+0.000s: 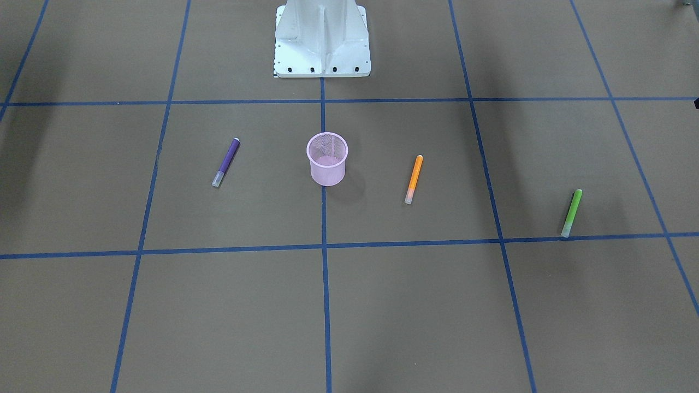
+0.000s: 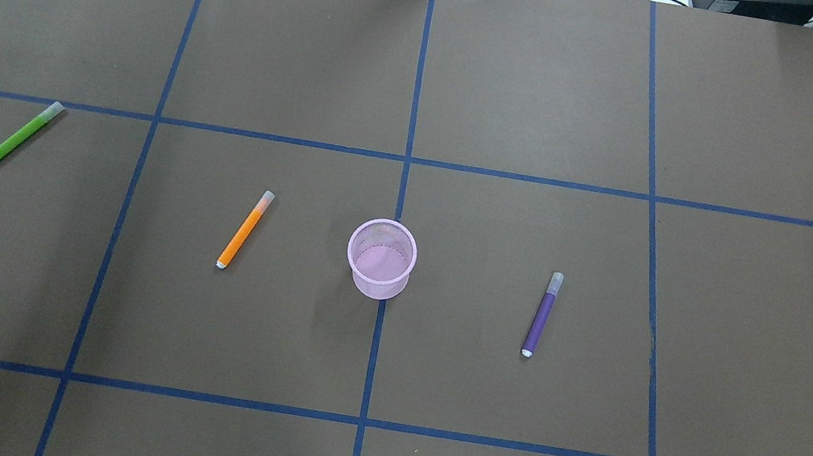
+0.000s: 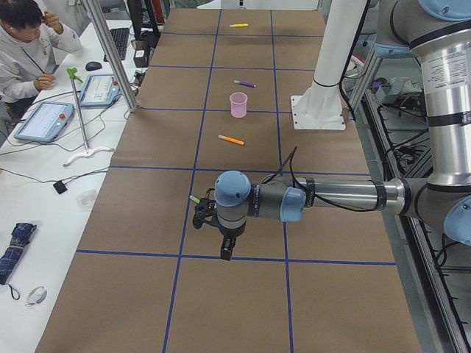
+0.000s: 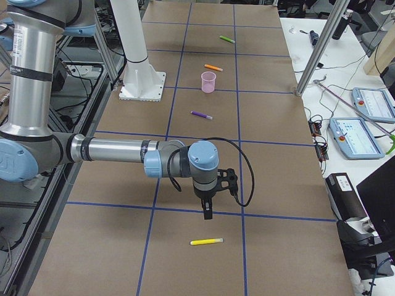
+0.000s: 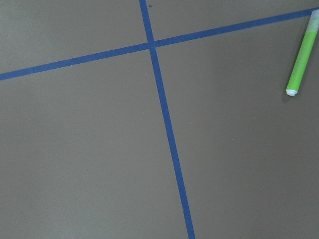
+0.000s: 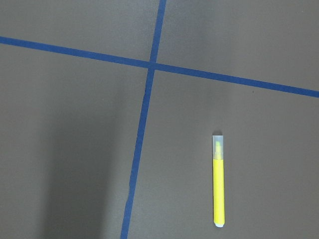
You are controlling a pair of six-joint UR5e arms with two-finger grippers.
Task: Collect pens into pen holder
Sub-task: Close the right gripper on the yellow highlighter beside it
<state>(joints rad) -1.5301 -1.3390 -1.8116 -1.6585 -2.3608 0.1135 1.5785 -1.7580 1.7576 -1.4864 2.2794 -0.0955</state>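
The pink mesh pen holder (image 2: 380,258) stands upright and empty at the table's middle. The orange pen (image 2: 245,229) lies to its left and the purple pen (image 2: 542,315) to its right. The green pen (image 2: 24,132) lies far left and shows at the top right of the left wrist view (image 5: 302,55). My left gripper (image 3: 224,250) hangs above the table near the green pen. My right gripper (image 4: 208,213) hangs above the table's right end. Both grippers show only in the side views, so I cannot tell whether they are open or shut.
A yellow pen (image 6: 218,181) lies on the table near the right gripper, also in the exterior right view (image 4: 207,241). The white robot base (image 1: 322,41) stands behind the cup. Blue tape lines grid the brown table. An operator (image 3: 26,48) sits beside the table.
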